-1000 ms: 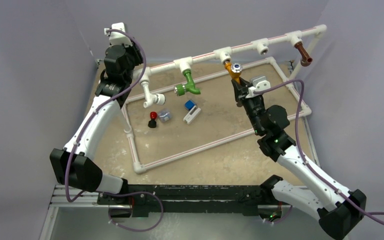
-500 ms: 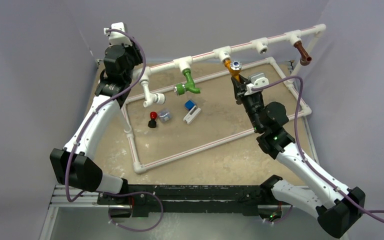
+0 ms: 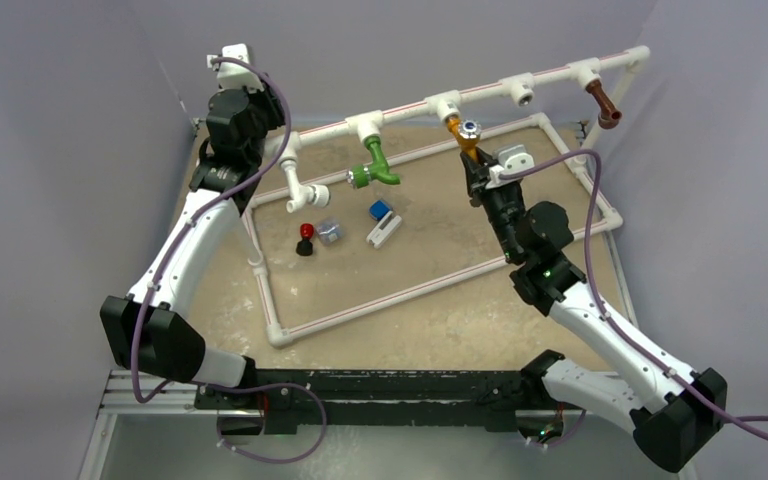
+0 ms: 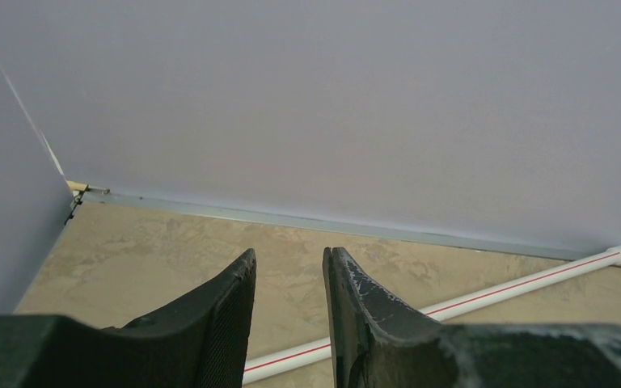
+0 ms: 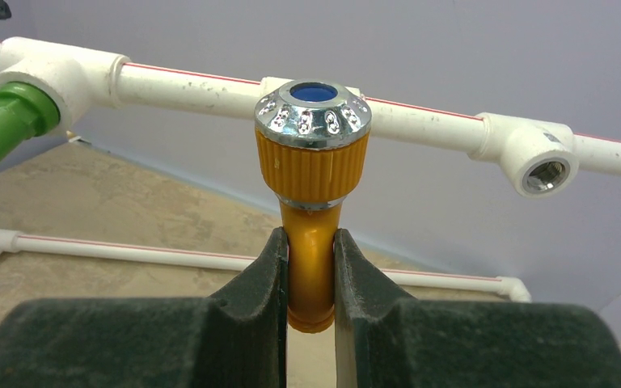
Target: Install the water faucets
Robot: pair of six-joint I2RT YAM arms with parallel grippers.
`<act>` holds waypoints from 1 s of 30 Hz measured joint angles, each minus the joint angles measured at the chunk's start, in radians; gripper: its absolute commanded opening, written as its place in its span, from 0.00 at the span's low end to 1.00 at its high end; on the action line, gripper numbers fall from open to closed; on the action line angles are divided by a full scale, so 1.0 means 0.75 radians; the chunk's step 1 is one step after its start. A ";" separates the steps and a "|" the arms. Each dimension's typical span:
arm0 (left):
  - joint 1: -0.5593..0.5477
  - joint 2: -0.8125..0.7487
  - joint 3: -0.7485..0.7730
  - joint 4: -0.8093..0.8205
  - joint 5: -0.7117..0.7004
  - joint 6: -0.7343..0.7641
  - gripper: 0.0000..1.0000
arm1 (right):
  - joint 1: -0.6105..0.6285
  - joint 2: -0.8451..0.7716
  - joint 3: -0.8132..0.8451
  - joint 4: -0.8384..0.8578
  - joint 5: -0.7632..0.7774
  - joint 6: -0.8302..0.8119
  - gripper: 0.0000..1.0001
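The orange faucet [image 3: 466,139] with a silver round cap hangs from a white tee on the raised pipe rail [image 3: 490,93]. My right gripper [image 3: 474,162] is shut on its orange spout [image 5: 311,267], cap [image 5: 313,109] above the fingers. The green faucet [image 3: 378,165] hangs from the tee to the left, and shows at the left edge of the right wrist view [image 5: 0,129]. The brown faucet [image 3: 605,105] hangs at the far right of the rail. My left gripper [image 4: 289,263] is open and empty, raised at the back left beside the rail's end.
An empty tee socket [image 5: 543,160] sits on the rail right of the orange faucet. On the table inside the white pipe frame [image 3: 380,300] lie a red-and-black knob [image 3: 305,238], a small grey block [image 3: 329,231] and a blue-and-white piece [image 3: 382,222]. Grey walls enclose the table.
My right gripper, shut on the orange faucet, has moved a little toward the rail with it. The left arm has not moved.
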 measured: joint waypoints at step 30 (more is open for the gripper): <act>0.008 0.004 0.007 -0.012 0.037 -0.002 0.35 | 0.016 -0.004 -0.025 0.010 -0.080 -0.532 0.00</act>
